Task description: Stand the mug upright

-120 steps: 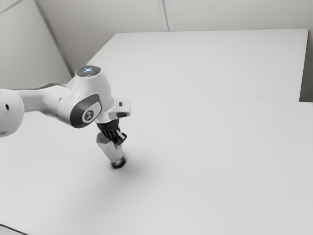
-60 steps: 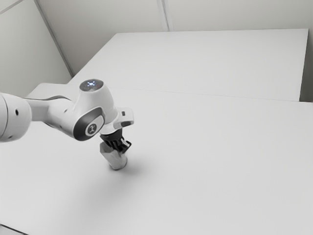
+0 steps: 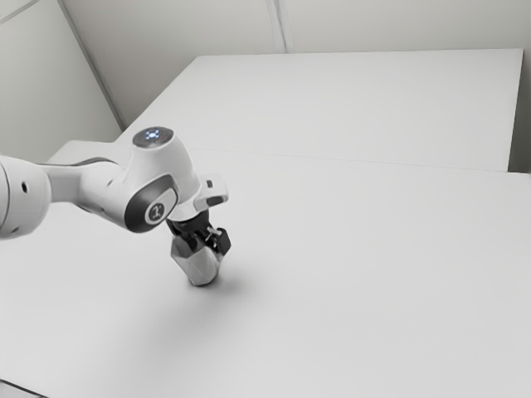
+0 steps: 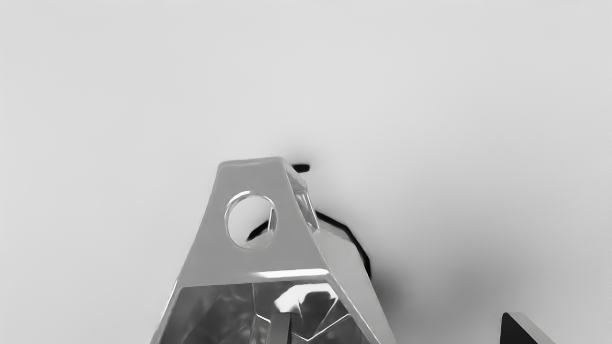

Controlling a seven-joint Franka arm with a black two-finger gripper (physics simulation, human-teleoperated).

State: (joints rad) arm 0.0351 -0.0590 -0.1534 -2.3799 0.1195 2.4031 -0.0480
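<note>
White table [image 3: 357,249], pale wall [image 3: 398,25] behind. Mug [image 3: 197,267] sits under the gripper [image 3: 208,245], mouth toward it. Gripper released, fingers [image 4: 519,329] apart, one inside mug, other outside, off its side

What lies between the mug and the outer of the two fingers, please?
In the wrist view, bare, shadowed table lies between the mug and that finger.

The exterior view's edge crops the arm [image 3: 83,184] at 9 o'clock and, at 8, a dark-edged shape [image 3: 18,390] we cannot identify; the gripper [image 3: 209,244] partly hides the mug [image 3: 196,267] at its 12 o'clock.
</note>
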